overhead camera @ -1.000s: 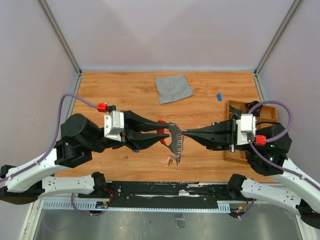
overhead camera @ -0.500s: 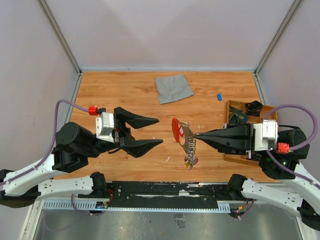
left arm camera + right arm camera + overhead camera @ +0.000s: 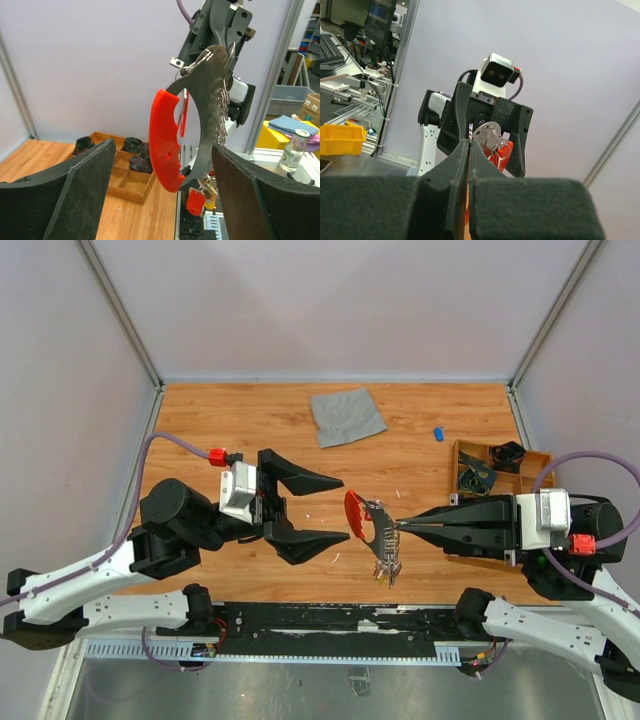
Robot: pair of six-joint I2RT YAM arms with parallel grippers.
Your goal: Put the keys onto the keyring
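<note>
The keyring is a red oval clip on a grey curved metal piece, hanging in the air above the table's middle. From its lower end dangle small keys with red and yellow heads. My right gripper is shut on a thin metal ring at the keyring's top, and the red clip shows just past its tips. My left gripper stands open just left of the clip. In the left wrist view the keyring hangs between the wide black fingers, touching neither.
A grey cloth square lies at the back middle of the table. A small blue object lies at the back right. A wooden compartment tray with black parts stands at the right edge, under my right arm.
My left gripper opened and let go of the keyring, pulling back left, then edging toward it again. My right arm drew back to the right, carrying the hanging keyring.
</note>
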